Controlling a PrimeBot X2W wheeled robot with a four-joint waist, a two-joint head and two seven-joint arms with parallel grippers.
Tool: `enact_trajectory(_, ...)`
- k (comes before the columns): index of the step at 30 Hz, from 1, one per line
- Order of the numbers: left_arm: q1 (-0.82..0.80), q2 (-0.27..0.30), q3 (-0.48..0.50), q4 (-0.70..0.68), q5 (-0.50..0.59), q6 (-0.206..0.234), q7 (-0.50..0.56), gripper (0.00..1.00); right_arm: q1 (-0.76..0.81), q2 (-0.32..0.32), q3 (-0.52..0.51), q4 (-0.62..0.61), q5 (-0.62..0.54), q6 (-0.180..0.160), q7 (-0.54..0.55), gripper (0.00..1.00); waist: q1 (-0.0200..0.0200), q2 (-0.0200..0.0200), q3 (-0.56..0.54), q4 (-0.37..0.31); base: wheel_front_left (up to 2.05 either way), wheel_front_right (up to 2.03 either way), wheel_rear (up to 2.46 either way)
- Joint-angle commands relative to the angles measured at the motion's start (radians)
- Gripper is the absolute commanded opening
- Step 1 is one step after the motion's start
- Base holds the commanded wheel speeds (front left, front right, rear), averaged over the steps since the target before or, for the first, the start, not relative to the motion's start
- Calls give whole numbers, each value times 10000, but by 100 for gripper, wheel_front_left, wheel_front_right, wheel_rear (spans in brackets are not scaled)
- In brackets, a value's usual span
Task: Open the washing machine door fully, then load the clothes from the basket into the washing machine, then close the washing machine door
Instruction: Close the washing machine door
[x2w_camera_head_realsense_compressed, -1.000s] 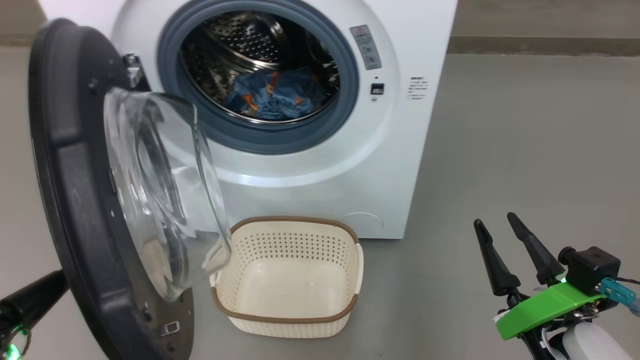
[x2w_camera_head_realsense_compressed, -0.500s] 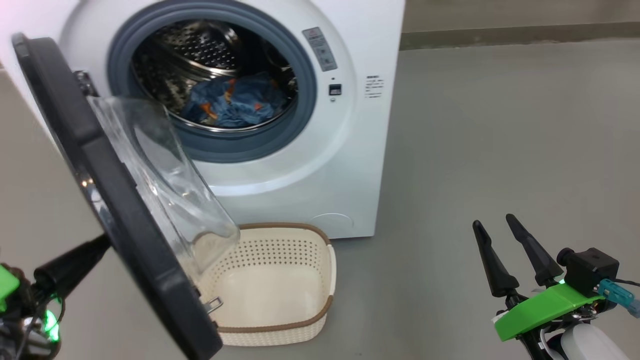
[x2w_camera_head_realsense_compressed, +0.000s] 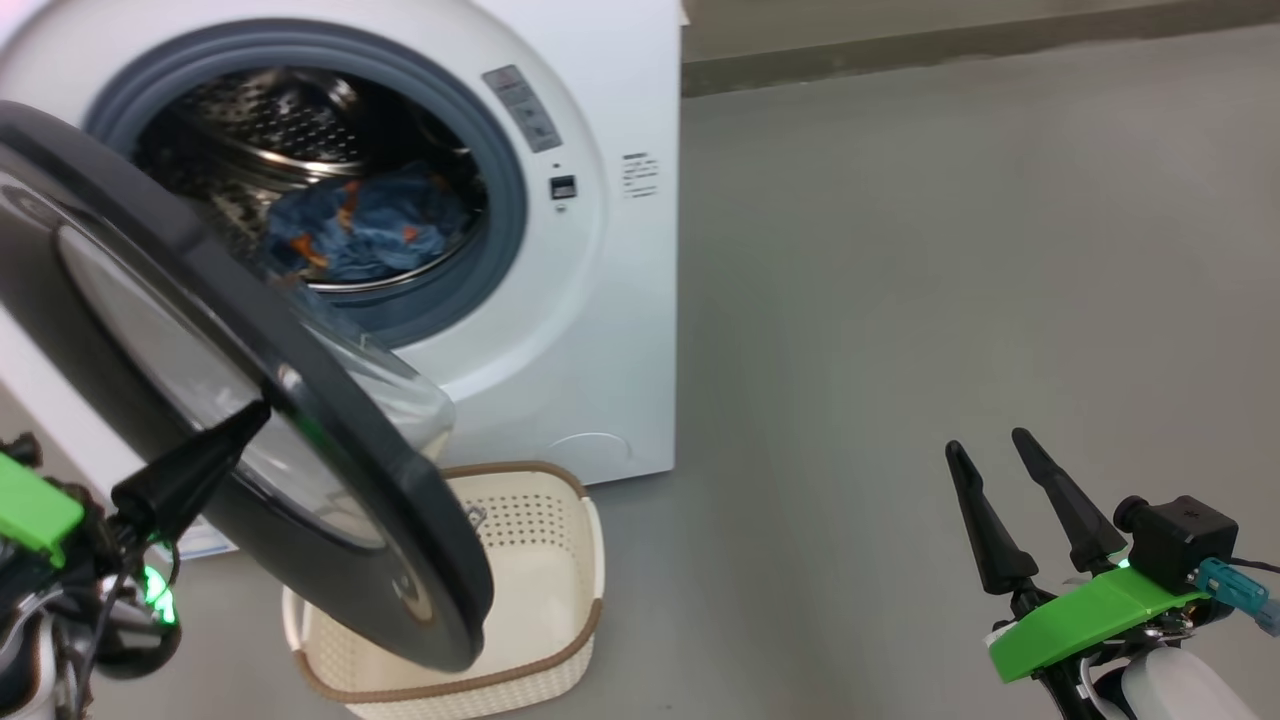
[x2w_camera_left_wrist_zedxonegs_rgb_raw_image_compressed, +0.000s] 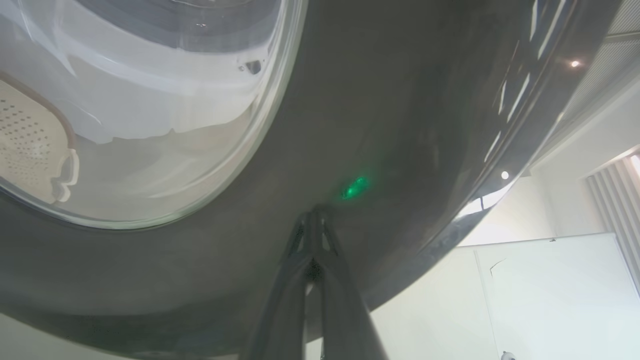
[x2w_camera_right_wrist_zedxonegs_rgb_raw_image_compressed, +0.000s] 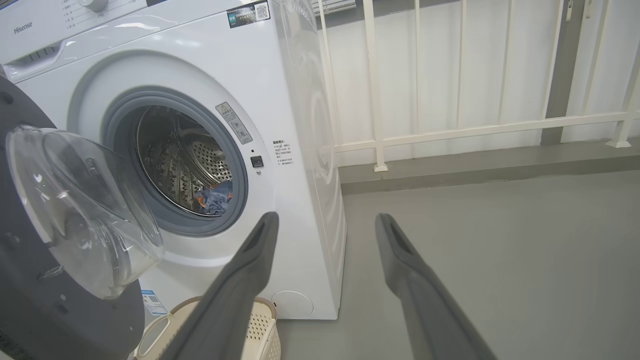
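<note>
Left tool (x2w_camera_head_realsense_compressed: 258, 412), pinched shut and empty, is resting on the glossy rim of the half-open door (x2w_camera_head_realsense_compressed: 360, 460): likely rigid, heavy, slippery; press there, not the glass. Right tool (x2w_camera_head_realsense_compressed: 985, 442) is hanging wide.

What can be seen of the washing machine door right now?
The washing machine door is a large round disc with a wide glossy black rim around a clear window, whose glass bowl bulges from the inner face. It stands partly open at the left of the washing machine front, outer face turned toward the robot, its lower edge overlapping the basket in the head view. The left hand, shut, presses its tips on the outer rim.
</note>
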Motion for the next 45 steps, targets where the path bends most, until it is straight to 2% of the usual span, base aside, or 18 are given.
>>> enact_trajectory(1,-723,182,247,-178,29,-147,-83,0,-147,-119,104,-211,61,44,-80,100,0,0,63,-345,0,0,0)
enact_trajectory(13,-1617,-39,277,878,475,-935,-1037,0,-185,-92,1,-227,80,44,-80,100,0,0,192,-751,0,0,0)
enact_trajectory(27,-1687,-46,-120,1005,1235,-1661,-1559,0,-97,4,-192,-243,16,44,-80,100,0,0,149,-170,0,0,0)
enact_trajectory(32,-1515,108,-189,720,1684,-1896,-1889,0,-69,13,-220,-252,-2,44,-80,100,0,0,95,-25,0,0,0)
enact_trajectory(33,-1451,167,-198,624,1801,-1950,-1966,7,-60,13,-229,-255,-4,44,-80,100,0,0,88,-7,0,0,0)
enact_trajectory(34,-1374,231,-207,506,1943,-2018,-2065,33,-47,11,-237,-263,-7,44,-80,100,0,0,78,9,0,0,0)
enact_trajectory(35,-1287,292,-208,374,2091,-2078,-2180,49,-31,7,-246,-275,-10,44,-80,100,0,0,74,24,0,0,0)
enact_trajectory(36,-1191,357,-223,224,2230,-2166,-2267,100,-17,-2,-264,-285,-8,44,-80,100,0,0,75,41,0,0,0)
enact_trajectory(40,-637,610,-249,-425,3465,-2640,-3418,100,37,-28,-348,-313,-5,44,-80,100,0,0,94,138,0,0,0)
enact_trajectory(43,-234,517,-362,-737,4293,-2952,-4396,100,22,-37,-357,-330,-4,44,-80,100,0,0,95,182,0,0,0)
enact_trajectory(45,107,702,-558,-946,5266,-3140,-5187,100,21,-53,-354,-341,-2,44,-80,100,0,0,101,205,0,0,0)
